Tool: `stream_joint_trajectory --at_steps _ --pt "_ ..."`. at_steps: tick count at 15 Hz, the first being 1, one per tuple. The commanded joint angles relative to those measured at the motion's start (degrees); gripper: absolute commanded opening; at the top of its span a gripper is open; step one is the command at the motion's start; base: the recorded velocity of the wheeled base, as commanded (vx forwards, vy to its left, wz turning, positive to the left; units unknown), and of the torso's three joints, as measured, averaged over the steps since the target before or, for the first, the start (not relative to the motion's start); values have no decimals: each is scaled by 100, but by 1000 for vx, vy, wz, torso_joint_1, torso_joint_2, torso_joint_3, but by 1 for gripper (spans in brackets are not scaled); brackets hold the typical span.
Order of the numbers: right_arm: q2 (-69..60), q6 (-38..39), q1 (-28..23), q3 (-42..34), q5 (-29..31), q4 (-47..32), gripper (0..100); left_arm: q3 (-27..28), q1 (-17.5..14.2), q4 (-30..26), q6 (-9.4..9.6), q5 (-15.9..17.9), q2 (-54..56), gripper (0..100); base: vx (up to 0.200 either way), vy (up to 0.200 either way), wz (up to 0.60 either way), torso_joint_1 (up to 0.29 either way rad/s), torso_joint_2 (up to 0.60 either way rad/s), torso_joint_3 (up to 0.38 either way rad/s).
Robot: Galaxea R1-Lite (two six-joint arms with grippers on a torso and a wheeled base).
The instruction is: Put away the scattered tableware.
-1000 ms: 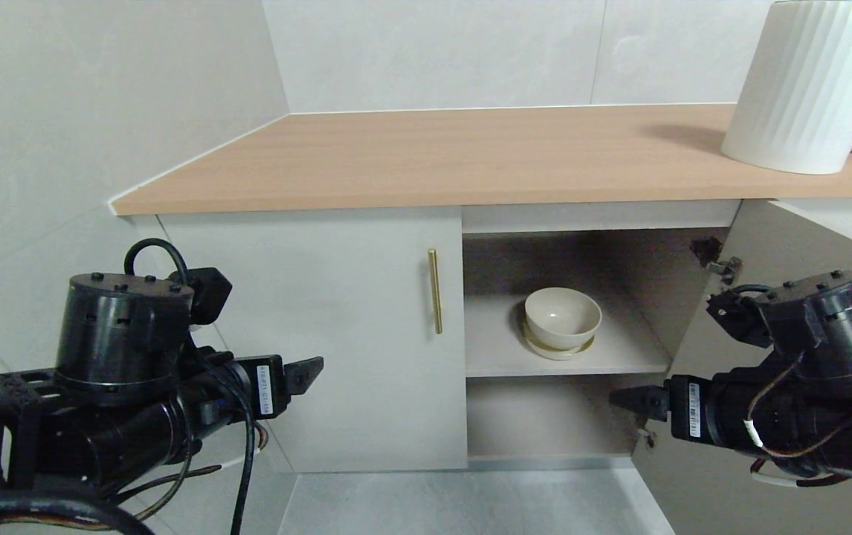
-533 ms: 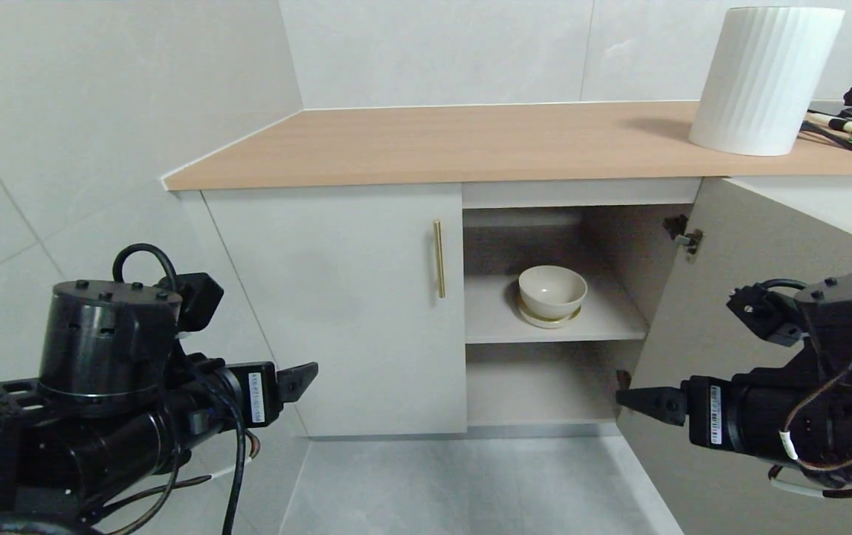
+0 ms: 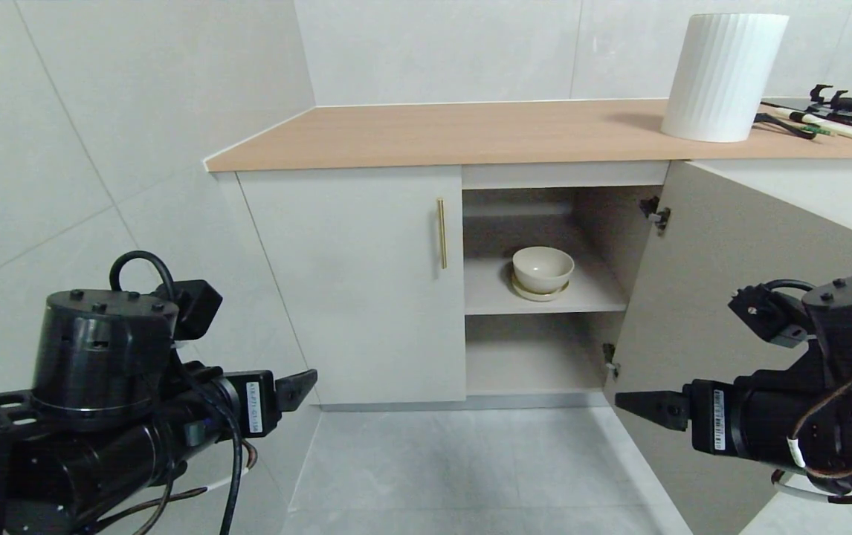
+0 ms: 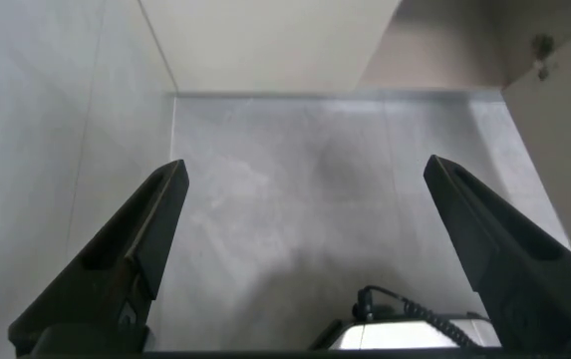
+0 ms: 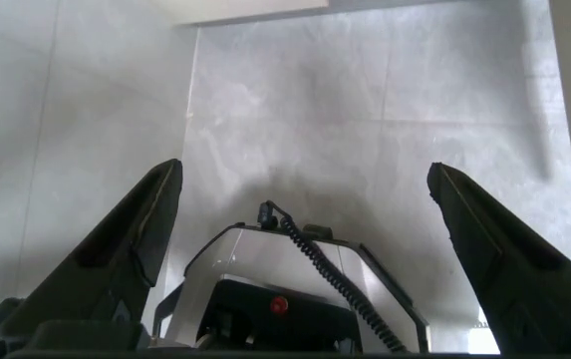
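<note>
Bowl (image 3: 543,267) sits on its saucer (image 3: 527,293); left gripper (image 4: 303,165) and right gripper (image 5: 303,168) gape wide, empty. I'd swing the door (image 3: 694,297) shut slowly.

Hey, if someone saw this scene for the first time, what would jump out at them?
The cabinet's right door stands wide open, showing a cream bowl on a saucer on the upper shelf. A tall white ribbed cylinder stands on the wooden countertop above, toward the right.

Bright, even light — cabinet (image 3: 352,282) interior w/ shade.
</note>
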State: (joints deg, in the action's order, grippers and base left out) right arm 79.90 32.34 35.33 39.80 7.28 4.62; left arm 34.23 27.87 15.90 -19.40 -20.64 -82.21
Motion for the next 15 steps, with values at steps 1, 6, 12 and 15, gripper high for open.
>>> stream_joint_trajectory --at_steps 1,6,12,15 --pt "8 -9 0 1 2 4 100 -4 -1 1 -3 -37 -5 100 0 0 0 0 0 0" --pt "8 0 0 -8 2 4 100 5 -1 10 6 -125 -14 100 0 0 0 0 0 0" --pt "-721 -26 0 -157 2 -682 100 5 -1 1 15 -177 -93 100 0 -33 0 2 0 1" --pt "-1152 -26 -175 -394 37 -858 100 5 -1 1 15 -169 -84 100 0 -200 0 -1 4 7"
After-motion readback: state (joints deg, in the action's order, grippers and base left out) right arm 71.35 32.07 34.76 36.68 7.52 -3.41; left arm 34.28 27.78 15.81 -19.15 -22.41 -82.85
